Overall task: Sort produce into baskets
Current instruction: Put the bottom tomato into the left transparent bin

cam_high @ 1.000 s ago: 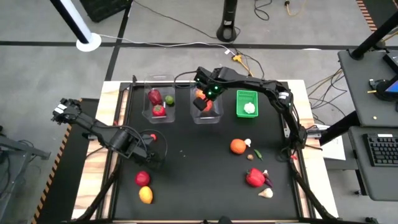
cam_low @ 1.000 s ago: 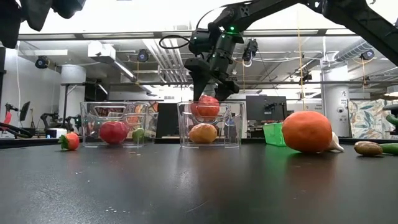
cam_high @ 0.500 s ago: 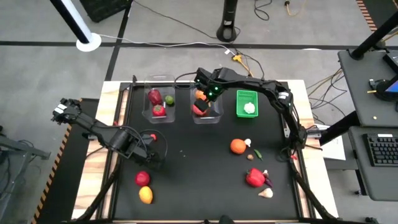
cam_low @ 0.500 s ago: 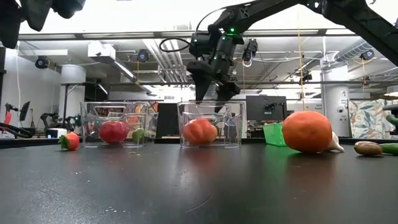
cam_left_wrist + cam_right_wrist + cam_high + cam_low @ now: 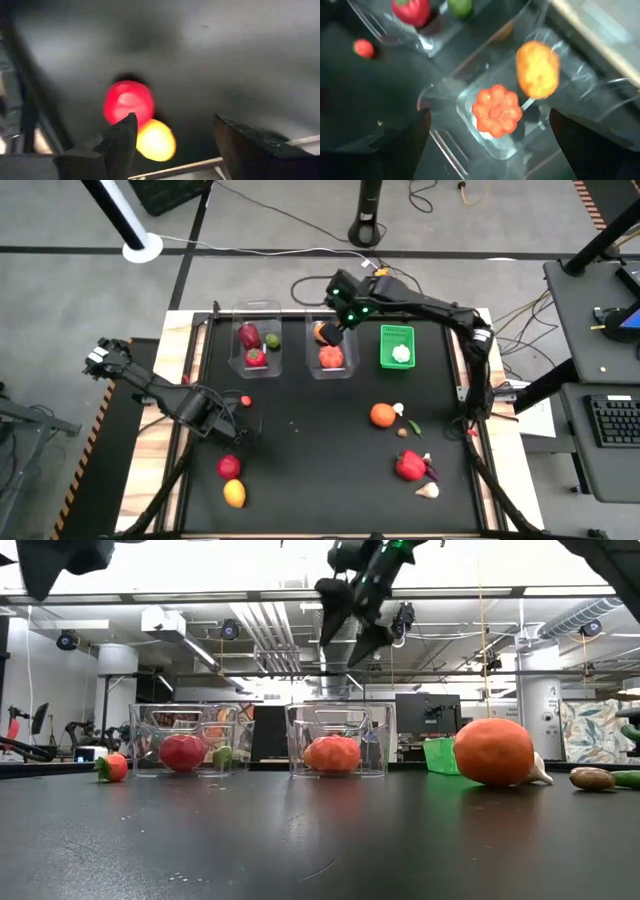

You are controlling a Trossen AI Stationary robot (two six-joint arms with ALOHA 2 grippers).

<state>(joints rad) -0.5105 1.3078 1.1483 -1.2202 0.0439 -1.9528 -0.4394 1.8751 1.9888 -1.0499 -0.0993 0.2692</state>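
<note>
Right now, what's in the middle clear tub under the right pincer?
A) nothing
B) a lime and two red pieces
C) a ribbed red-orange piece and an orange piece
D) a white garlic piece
C: the right wrist view shows a ribbed red-orange piece and an orange piece lying in the middle clear tub, with the right pincer open and empty above it.

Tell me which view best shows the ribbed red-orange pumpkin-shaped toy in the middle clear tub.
The right wrist view: the ribbed red-orange pumpkin-shaped toy sits near the middle of the frame, its lobes plain, beside an orange piece. The high view shows it small, the low view sideways through the tub wall, the left wrist view not at all.
</note>
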